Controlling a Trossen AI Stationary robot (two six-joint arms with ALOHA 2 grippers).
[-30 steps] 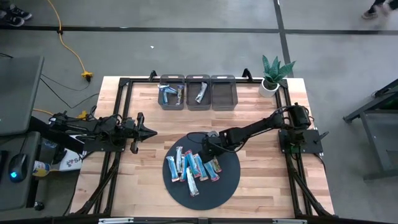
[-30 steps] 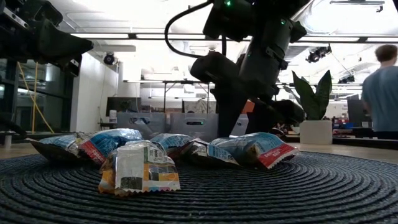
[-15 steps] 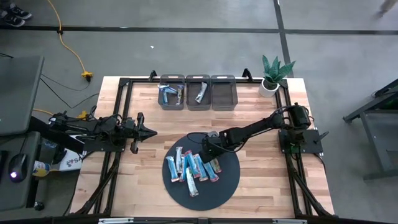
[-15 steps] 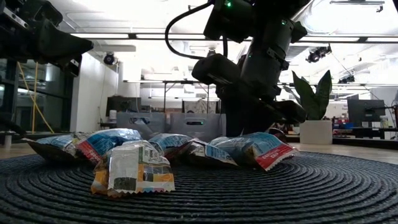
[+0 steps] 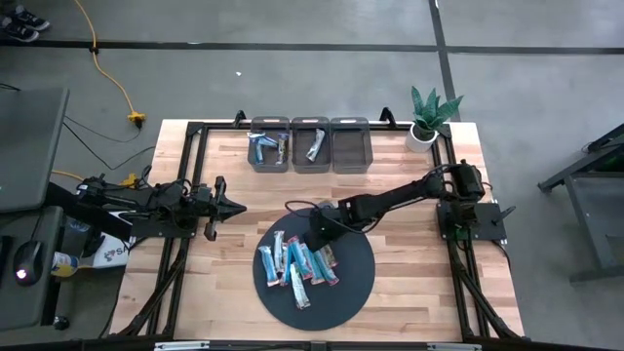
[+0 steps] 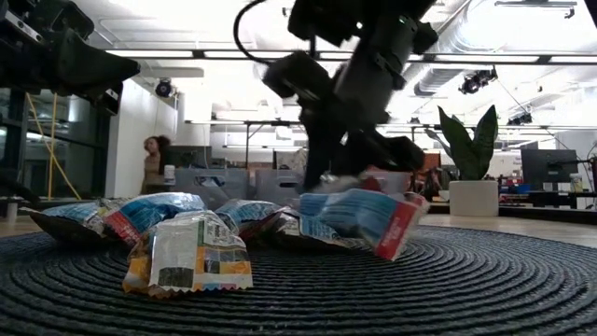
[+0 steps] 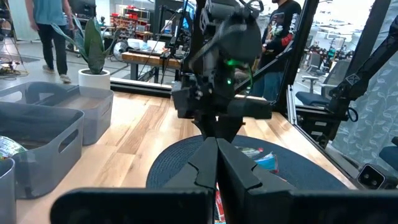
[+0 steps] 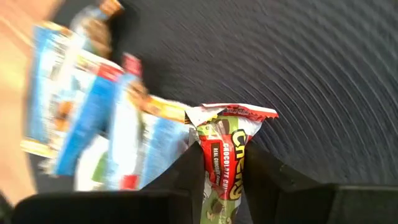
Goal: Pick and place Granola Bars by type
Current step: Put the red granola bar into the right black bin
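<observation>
Two arms: one worked over the mat, the other waited at the table's left side.
Right gripper (image 5: 314,234): sat over the far left part of the round dark mat (image 5: 356,283), above the heap of bars; its fingers (image 8: 186,171) were pinched on a red-and-green-wrapped bar (image 8: 222,158).
Held bar: red and green wrapper with yellow and white lettering, crimped end sticking out past the fingertips, seen clearly only in the right wrist view; in the low view (image 6: 387,177) only a small red-and-white piece showed by the gripper.
Granola Bars (image 5: 297,263): mostly light blue with red ends, lay in a loose overlapping pile on the left half of the mat, just beside and below the right gripper.
Front bar: a yellow and white packet (image 6: 189,264) lay apart at the near edge of the pile in the low view.
Left gripper (image 5: 234,206): hung above bare wood left of the mat, well apart from the bars; its fingertips met in a point, pressed together.
Bins: three grey bins (image 5: 311,143) stood in a row at the table's far edge; the left and middle ones held wrapped items, too small to tell apart.
Plant: a small potted plant (image 5: 426,117) stood at the far right corner.
</observation>
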